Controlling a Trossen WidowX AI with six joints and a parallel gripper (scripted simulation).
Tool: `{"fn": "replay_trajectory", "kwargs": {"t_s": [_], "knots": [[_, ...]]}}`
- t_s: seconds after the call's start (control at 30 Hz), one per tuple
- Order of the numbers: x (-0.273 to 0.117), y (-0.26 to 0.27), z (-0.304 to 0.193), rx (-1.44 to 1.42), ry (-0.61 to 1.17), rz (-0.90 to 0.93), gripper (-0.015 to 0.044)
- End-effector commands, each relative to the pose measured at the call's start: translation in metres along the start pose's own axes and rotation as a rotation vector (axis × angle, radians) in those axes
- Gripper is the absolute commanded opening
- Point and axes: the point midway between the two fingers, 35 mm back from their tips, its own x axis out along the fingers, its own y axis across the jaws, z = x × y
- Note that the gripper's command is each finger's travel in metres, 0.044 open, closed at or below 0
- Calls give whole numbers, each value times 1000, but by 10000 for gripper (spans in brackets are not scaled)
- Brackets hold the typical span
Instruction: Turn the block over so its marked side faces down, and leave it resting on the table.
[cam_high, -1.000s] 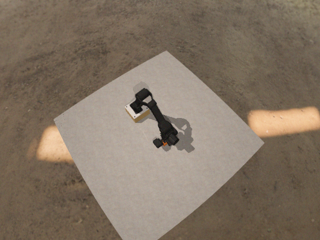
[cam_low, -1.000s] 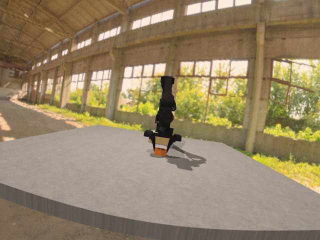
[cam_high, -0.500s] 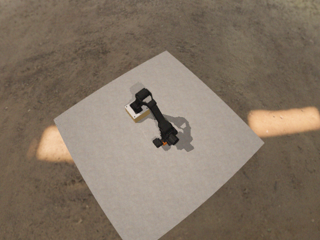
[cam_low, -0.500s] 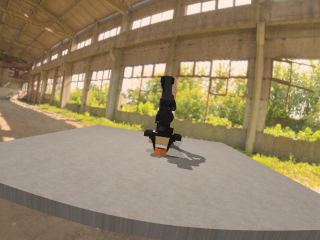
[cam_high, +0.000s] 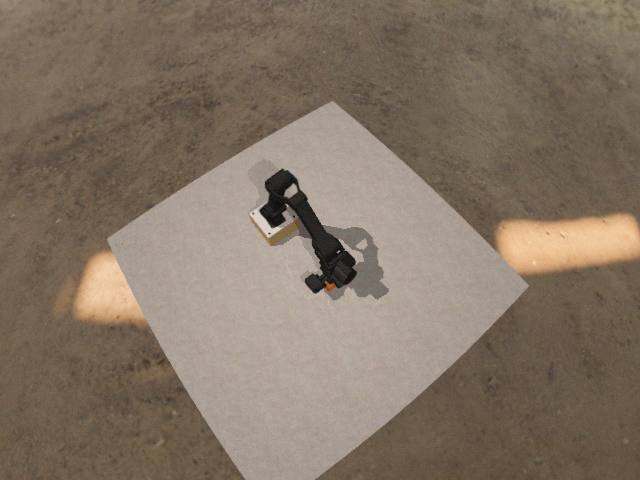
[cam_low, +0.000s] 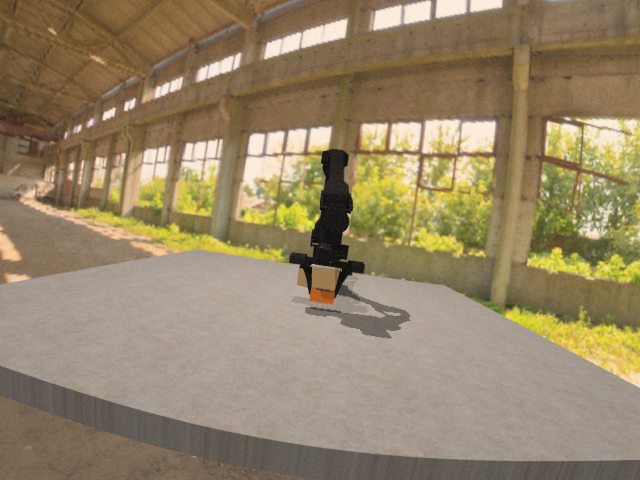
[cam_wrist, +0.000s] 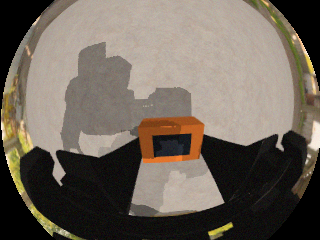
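From the top view, we see the black arm (cam_high: 312, 222) (cam_low: 334, 209) reaching from its white-topped, tan-sided base (cam_high: 270, 239) (cam_low: 325, 277) over the pale grey surface (cam_high: 258, 351) (cam_low: 310, 387) (cam_wrist: 230, 65). A small part of the orange block (cam_high: 329, 286) (cam_low: 322, 296) (cam_wrist: 171, 124) shows at the arm's far end; the fingers are too hidden here for us to tell how they stand.

In the exterior view, we find the fingers (cam_low: 340, 285) pointing down and pinching the block at their tips, one on either side. A shadow lies on the surface below the block, apart from its lower edge, so the block appears raised just above the surface. The base stands behind the fingers.

In the wrist view, we observe the block between the fingertips, its two sides against them. Its marked side, a dark rectangle (cam_wrist: 171, 145) framed in orange, faces the camera, not down. Inside the rectangle we can make out uneven dark tones but read no lettering. A gap in the black housing below the fingers shows the yellow-green background.
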Motion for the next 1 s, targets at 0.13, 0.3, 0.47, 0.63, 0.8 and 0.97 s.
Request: {"fn": "replay_trajectory", "kwargs": {"t_s": [0.13, 0.3, 0.47, 0.63, 0.8, 0.97], "knots": [[2, 0, 2, -5, -131, -3, 0], [3, 0, 1, -6, -213, -3, 0], [3, 0, 0, -5, -294, -3, 0], [2, 0, -3, -4, -375, -3, 0], [0, -1, -6, -2, -453, -2, 0], [0, -1, -6, -2, -465, -2, 0]]}}
